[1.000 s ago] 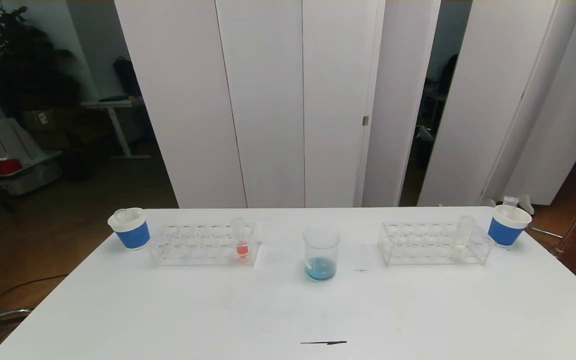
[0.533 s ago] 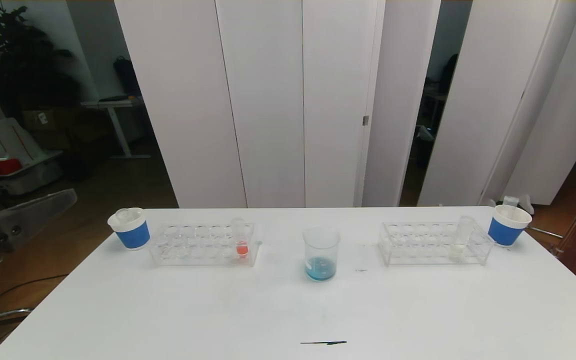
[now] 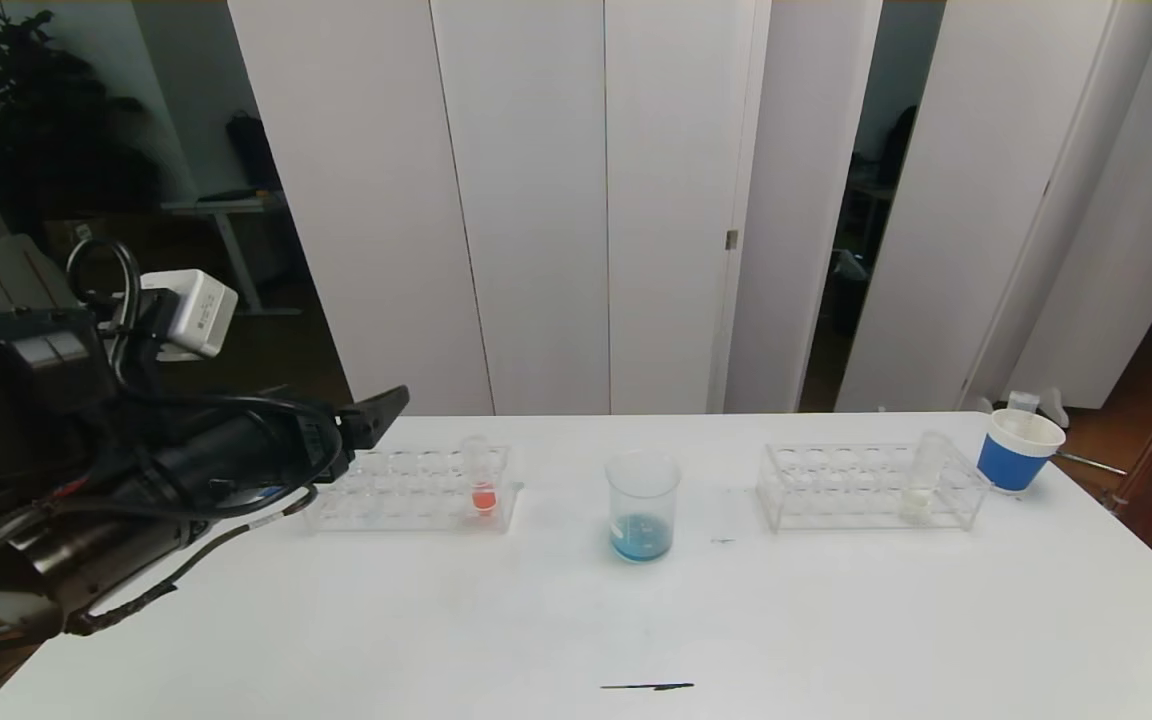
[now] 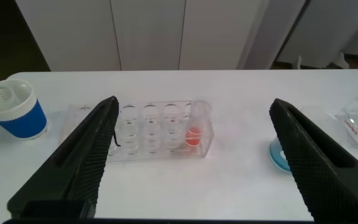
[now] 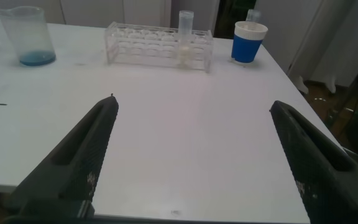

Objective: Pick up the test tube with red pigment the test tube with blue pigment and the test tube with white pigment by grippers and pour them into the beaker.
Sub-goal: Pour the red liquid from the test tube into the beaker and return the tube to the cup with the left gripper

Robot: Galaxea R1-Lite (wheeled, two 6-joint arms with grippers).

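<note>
The test tube with red pigment [image 3: 482, 478] stands in the right end of the left clear rack [image 3: 406, 492]. My left gripper [image 3: 368, 425] hovers open just left of that rack; in the left wrist view it [image 4: 194, 101] faces the red tube [image 4: 193, 129] from a distance. The beaker [image 3: 643, 505], mid-table, holds some blue liquid. The test tube with white pigment [image 3: 922, 482] stands in the right rack [image 3: 866, 490]. My right gripper [image 5: 194, 102] is open over bare table, well short of the white tube [image 5: 184, 36]. The test tube with blue pigment is out of view.
One blue paper cup [image 3: 1016, 452] stands at the far right corner, another [image 4: 12, 112] left of the left rack, hidden by my arm in the head view. A thin dark mark [image 3: 648, 686] lies near the table's front edge.
My left arm has swung into the head view from the left and reached toward the left rack, now covering the left blue cup. Nothing on the table has moved.
</note>
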